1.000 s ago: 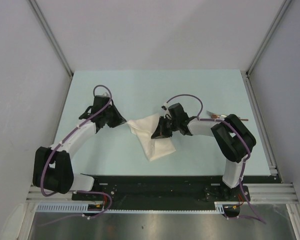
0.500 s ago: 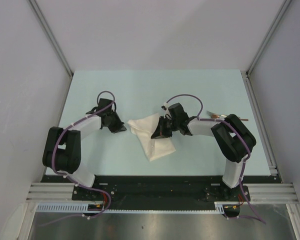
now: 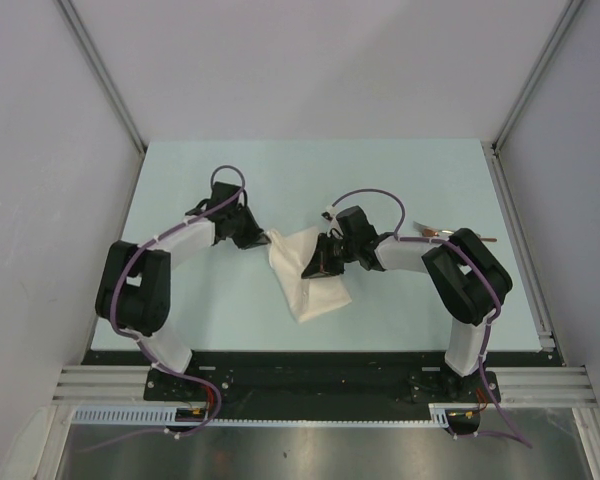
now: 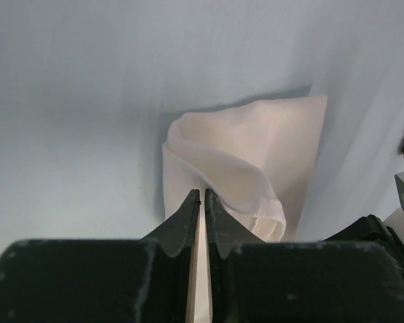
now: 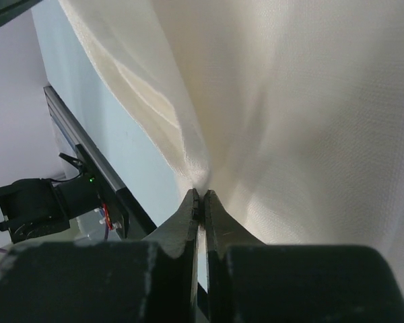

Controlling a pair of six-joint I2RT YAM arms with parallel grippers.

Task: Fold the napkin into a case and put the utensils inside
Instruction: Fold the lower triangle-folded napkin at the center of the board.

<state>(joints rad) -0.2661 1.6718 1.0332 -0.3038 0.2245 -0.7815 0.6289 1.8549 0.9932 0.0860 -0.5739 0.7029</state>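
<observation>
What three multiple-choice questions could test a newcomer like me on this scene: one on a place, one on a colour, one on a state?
1. Relative to the napkin, the spoon lies:
A on it; B to its left; C to its right.
2. The napkin is:
A cream-white; B red; C black.
3. The right fingers are:
A wide open; B pinched on the napkin; C holding the spoon.

Answers:
1 C: the top view shows the spoon off the cloth, to the right.
2 A: the cloth looks pale cream in every view.
3 B: the right wrist view shows them closed on a fold.
</observation>
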